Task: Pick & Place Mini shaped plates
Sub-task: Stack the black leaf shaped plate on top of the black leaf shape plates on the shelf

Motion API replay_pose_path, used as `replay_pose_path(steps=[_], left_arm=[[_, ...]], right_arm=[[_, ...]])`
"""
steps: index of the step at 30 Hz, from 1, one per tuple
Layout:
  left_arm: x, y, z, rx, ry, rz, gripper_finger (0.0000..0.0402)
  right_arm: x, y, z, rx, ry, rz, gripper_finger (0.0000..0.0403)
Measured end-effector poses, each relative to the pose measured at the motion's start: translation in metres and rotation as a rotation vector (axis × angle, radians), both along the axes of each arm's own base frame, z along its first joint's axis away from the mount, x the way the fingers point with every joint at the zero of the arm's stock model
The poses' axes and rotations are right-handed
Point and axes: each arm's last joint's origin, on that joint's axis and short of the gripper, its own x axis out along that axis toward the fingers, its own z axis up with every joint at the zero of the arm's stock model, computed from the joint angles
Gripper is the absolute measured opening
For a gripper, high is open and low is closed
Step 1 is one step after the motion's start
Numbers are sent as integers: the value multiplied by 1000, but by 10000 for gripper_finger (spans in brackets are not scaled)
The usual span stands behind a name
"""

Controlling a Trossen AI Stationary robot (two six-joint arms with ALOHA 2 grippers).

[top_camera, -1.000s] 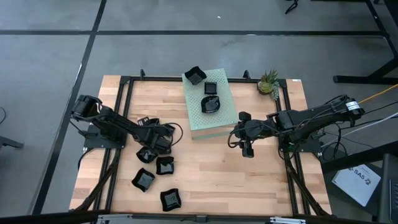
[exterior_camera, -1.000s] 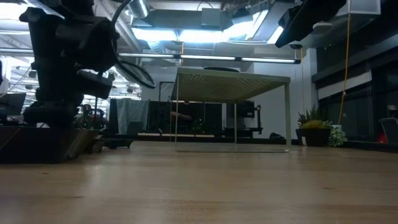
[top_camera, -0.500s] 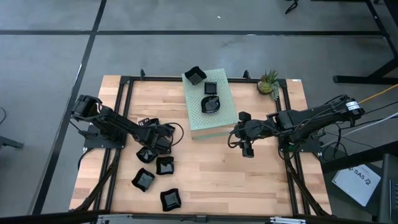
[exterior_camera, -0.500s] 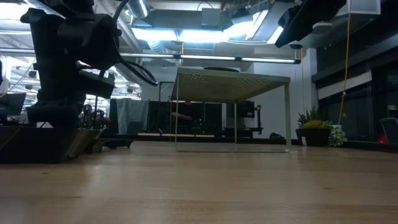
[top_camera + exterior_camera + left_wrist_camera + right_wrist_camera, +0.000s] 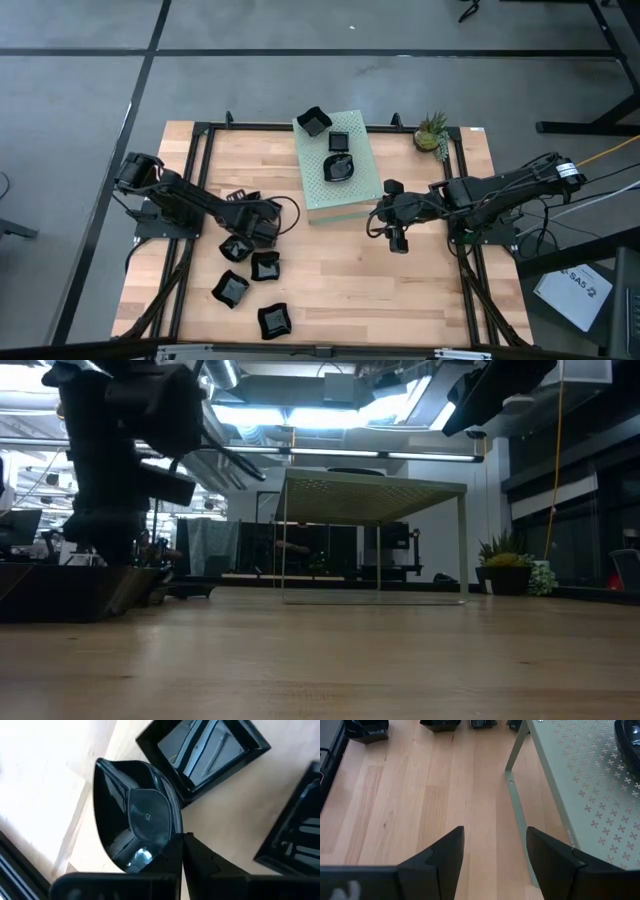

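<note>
While left gripper [image 5: 182, 851] pinches rim of wavy mini plate [image 5: 137, 832] in loose pile at table's left, probably for lift toward green box [image 5: 352, 185], right gripper [image 5: 495, 852] waits spread beside box.

Pinched shut on the near rim of a glossy black wavy-rimmed plate [image 5: 135, 827] by the left gripper's [image 5: 182, 851] dark fingers [image 5: 200, 857], over the pale wooden table [image 5: 235, 805], with a square plate [image 5: 207, 750] just beyond
</note>
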Motion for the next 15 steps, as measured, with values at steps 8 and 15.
replay_pose_path(steps=[8, 15], left_arm=[[3, 1, 16, 63, 40, -1, 2], [4, -4, 25, 77, 53, -7, 2]], right_arm=[[0, 0, 0, 1, 0, -1, 212], [0, 0, 0, -1, 0, 1, 212]])
